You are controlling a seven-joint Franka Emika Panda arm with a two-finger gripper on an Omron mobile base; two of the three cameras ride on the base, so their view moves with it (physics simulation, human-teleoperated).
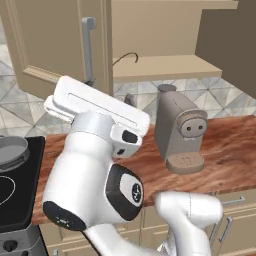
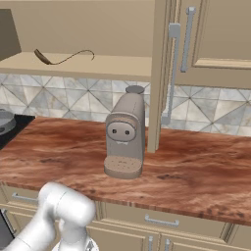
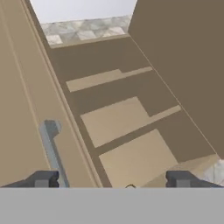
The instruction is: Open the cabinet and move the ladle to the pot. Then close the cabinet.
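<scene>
Okay, I see the cabinet (image 2: 169,73) doors swung open; the ladle (image 2: 61,58) lies on its bottom shelf near the left end. Claw (image 3: 116,180) spread wide, pinching nothing, beside a door handle (image 3: 51,146). Pot (image 1: 11,151) on the stove (image 1: 17,192), off the surface's (image 2: 196,171) left edge.

Both base views face the cabinet (image 1: 150,30); hand view peers inside.
</scene>
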